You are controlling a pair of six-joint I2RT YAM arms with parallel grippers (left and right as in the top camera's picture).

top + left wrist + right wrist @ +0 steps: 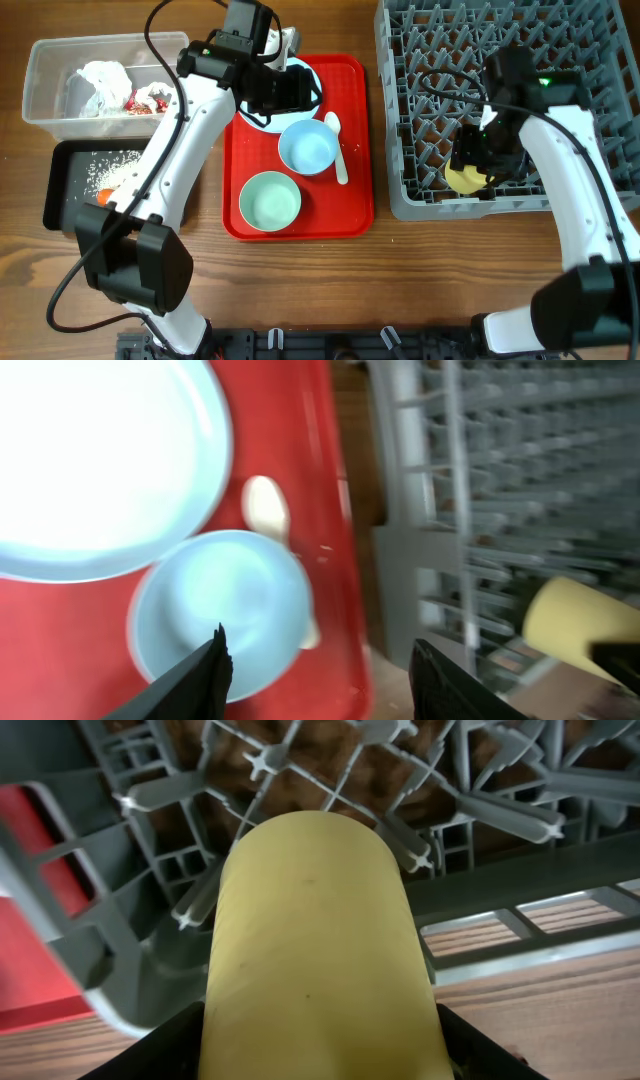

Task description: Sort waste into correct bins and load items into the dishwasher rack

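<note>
Right end effector is clamped on the yellow cup, whose long axis runs straight out from between its 2 fingers toward the pegs of the dishwasher rack. From overhead we see the cup over the rack's near-left corner, apparently tipped rather than upright. We judge that the coming move turns on this: the cup has to settle between pegs, and the pegs crowding close around its far end are what stands in the way. Left end effector hangs with its fingers apart and nothing between them, over the blue bowl, which lies below and slightly to the left in its wrist view. The plate lies beyond that bowl, and the spoon is just beside both. These 3 sit on the red tray with the other bowl, so the left arm is nearer them and the right arm nearer the rack. Further left on the surface, the clear tub holds the wrapper, and the black tray holds rice and the carrot.
</note>
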